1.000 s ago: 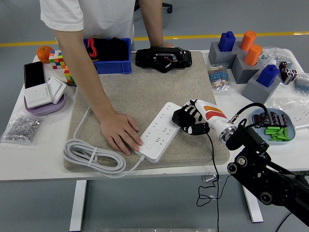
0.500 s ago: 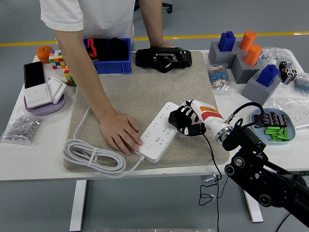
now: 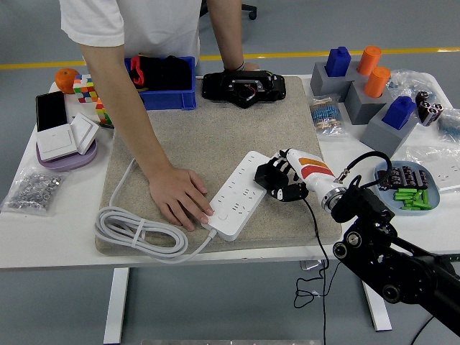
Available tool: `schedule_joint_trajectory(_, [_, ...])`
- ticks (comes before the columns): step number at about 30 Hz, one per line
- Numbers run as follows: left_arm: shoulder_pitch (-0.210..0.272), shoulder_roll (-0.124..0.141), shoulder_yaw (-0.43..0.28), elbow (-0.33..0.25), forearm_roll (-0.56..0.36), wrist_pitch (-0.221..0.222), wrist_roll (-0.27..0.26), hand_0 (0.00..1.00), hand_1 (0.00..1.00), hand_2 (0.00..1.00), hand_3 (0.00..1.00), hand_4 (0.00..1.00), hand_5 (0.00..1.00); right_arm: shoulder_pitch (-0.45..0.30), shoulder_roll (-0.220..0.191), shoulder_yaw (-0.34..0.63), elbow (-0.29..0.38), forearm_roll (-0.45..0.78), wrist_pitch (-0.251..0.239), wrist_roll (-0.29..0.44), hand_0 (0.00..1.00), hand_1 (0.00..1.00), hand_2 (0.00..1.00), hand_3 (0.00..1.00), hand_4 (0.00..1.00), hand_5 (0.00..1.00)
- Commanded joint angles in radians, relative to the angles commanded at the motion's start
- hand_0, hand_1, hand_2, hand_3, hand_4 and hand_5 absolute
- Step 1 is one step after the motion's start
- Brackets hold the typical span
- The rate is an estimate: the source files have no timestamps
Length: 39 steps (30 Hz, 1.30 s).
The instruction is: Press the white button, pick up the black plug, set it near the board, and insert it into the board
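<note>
A white power strip lies slanted on the beige mat, its white cable coiled at the mat's front left. My right hand sits at the strip's right edge, fingers curled on a black plug whose thin black cord hangs off the table's front. The plug is mostly hidden inside the fingers, so I cannot tell whether its prongs touch a socket. A person's hand lies flat on the mat, pressing against the strip's near left end. The left arm is out of view.
A blue bin and a black device stand at the back of the mat. Grey blocks with blue and orange pegs sit back right, a dish of green parts right. Switches on a purple plate lie left.
My right hand hardly moved, staying at the strip's right edge with the plug. The person's hand stayed put.
</note>
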Motion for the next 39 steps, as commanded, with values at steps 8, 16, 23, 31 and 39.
schedule_joint_trajectory(8, [-0.002,0.000,-0.003,0.000,0.001,0.001,0.000,0.689,0.636,0.612,0.635,0.549,0.182,0.003,0.001,0.003,-0.001,-0.003,0.001,-0.002,0.384,0.295,0.330,0.458,0.796,0.002])
schedule_joint_trajectory(16, [-0.002,-0.001,-0.005,0.000,0.000,0.001,0.001,0.689,0.635,0.612,0.635,0.549,0.185,-0.004,-0.005,0.010,0.028,0.004,0.007,-0.007,0.386,0.297,0.332,0.459,0.796,0.002])
schedule_joint_trajectory(23, [-0.002,-0.002,-0.006,0.000,-0.001,0.002,0.000,0.689,0.635,0.612,0.635,0.548,0.184,-0.012,-0.015,0.034,0.079,0.019,0.014,-0.012,0.395,0.304,0.338,0.474,0.799,0.002])
schedule_joint_trajectory(31, [-0.001,-0.003,-0.007,0.000,-0.005,0.004,0.000,0.689,0.635,0.612,0.636,0.548,0.186,-0.023,-0.022,0.055,0.105,0.039,0.022,-0.014,0.424,0.356,0.392,0.512,0.822,0.002])
schedule_joint_trajectory(39, [-0.002,-0.003,-0.008,0.000,-0.004,0.005,0.000,0.690,0.635,0.612,0.635,0.548,0.186,-0.026,-0.020,0.044,0.099,0.045,0.029,-0.013,0.432,0.386,0.428,0.524,0.828,0.002])
